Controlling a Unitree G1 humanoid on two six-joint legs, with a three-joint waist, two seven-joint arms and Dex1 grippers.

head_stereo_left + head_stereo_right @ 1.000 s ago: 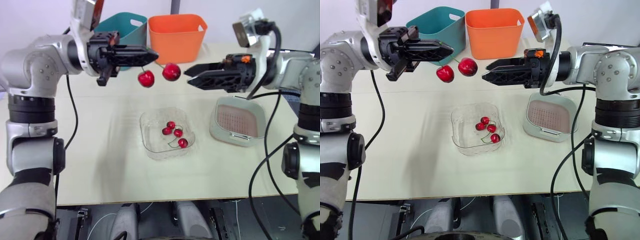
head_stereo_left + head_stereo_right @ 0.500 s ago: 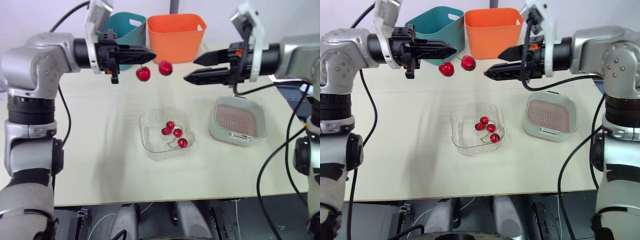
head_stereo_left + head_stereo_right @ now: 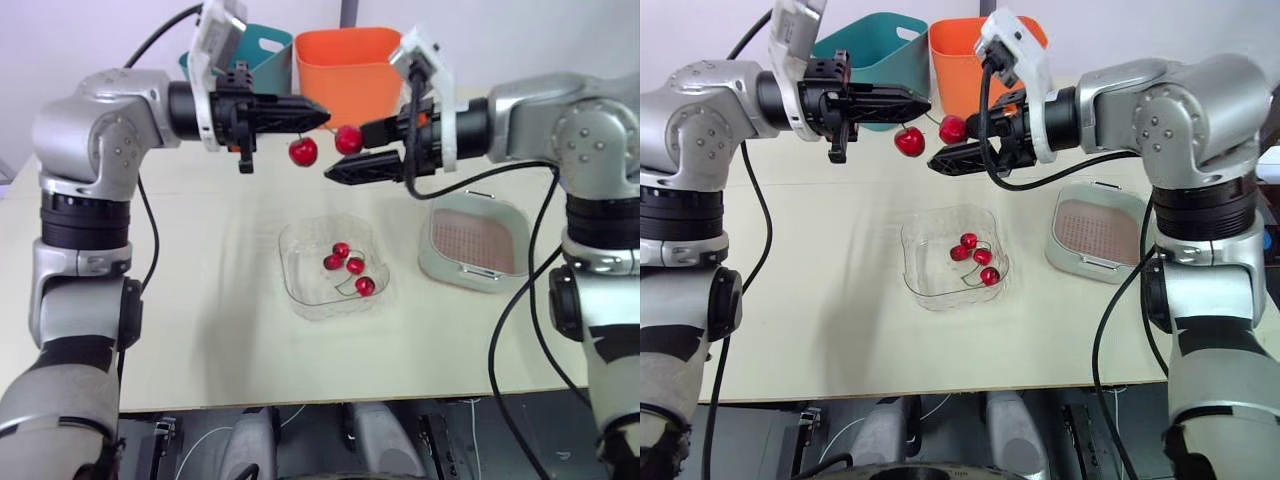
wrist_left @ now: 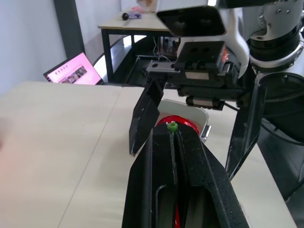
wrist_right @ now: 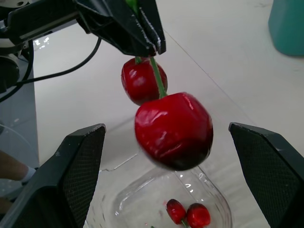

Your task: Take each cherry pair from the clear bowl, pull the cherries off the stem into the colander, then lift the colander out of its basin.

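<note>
My left gripper is shut on the green stem of a cherry pair, held high above the table. One red cherry hangs under its tip. The other cherry sits between the spread fingers of my right gripper, which is open, with a gap on each side in the right wrist view. Below, the clear bowl holds several more cherries. The pinkish colander rests in its pale basin to the bowl's right.
An orange bin and a teal bin stand at the table's back edge, just behind the grippers. A dark cable hangs from the right arm near the basin.
My right gripper has swung left and now brackets the right-hand cherry. The left gripper has shifted slightly right with the pair still hanging from it.
</note>
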